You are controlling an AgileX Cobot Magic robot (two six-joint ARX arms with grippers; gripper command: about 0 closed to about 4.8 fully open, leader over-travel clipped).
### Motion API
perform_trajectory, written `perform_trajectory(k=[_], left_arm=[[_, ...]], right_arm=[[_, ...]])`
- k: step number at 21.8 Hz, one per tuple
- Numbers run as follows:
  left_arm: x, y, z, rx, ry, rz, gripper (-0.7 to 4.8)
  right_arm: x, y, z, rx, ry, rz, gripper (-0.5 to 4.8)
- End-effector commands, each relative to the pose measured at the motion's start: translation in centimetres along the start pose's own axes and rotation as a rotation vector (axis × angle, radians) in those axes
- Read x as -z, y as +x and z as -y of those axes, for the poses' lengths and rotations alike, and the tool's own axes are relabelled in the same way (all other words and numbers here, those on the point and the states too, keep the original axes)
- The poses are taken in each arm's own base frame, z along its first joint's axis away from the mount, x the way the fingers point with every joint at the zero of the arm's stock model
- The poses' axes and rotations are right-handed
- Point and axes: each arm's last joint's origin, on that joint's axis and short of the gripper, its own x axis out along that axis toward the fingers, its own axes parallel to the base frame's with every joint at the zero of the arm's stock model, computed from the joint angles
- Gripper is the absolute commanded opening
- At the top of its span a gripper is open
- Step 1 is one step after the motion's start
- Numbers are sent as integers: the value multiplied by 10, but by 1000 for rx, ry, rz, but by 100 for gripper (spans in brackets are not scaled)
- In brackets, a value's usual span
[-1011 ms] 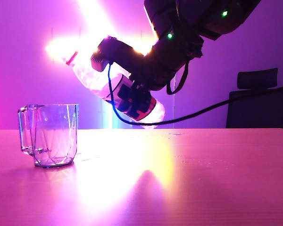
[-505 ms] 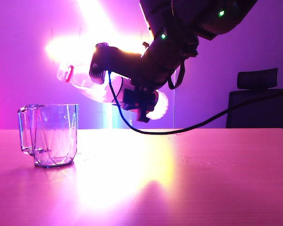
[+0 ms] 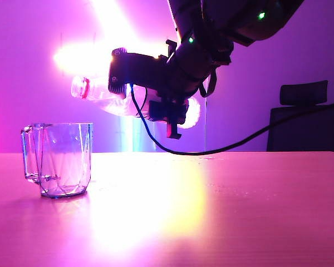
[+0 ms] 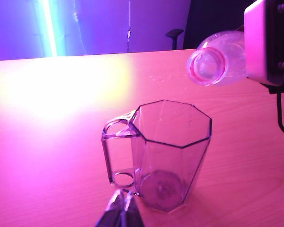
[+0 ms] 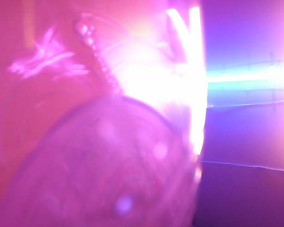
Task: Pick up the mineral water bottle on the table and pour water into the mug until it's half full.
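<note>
The clear ribbed plastic mineral water bottle w/ red neck ring (image 3: 108,95) is lying almost level in the air, open mouth pointing toward the mug side, base end glowing behind the arm. The short clear faceted mug w/ angular side handle (image 3: 64,159) is standing upright on the pink-lit wooden table (image 3: 239,206), below the bottle mouth; it looks empty, no stream showing.

Risk, as a judgement: in the exterior view the mouth is sitting roughly over the mug's rim, and the left wrist view shows it above and off to one side of the opening, not centred. If the tilt goes further from here, water is probably landing on the rim or on the table rather than inside. Being that high above the mug, a sudden gush could splash out or overshoot half full. Bottle is smooth and thin-walled, so a slip or squeeze in the grip is possible w/ more roll.

Right gripper (image 3: 166,114) is clamped round the bottle's mid-body, approx where the label would be, neck sticking out past it toward the mug, base on the far side. Right wrist view is blurred, the bottle body filling much of the frame.

Left gripper (image 4: 120,209) is sitting low near the table, just beside the mug's base on the handle side, fingertips together, holding nothing.
</note>
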Motion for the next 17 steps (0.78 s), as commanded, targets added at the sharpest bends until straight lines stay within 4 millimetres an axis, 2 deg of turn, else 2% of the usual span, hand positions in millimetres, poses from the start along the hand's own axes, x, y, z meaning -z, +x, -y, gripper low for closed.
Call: perform_trajectory(k=[1, 17], left_arm=[[-1, 0, 0, 4, 4, 7, -2], [-1, 0, 0, 5, 4, 7, -2]], right_arm=[[-4, -1, 16, 109, -16, 18, 211], [-5, 2, 18, 133, -116, -1, 211]])
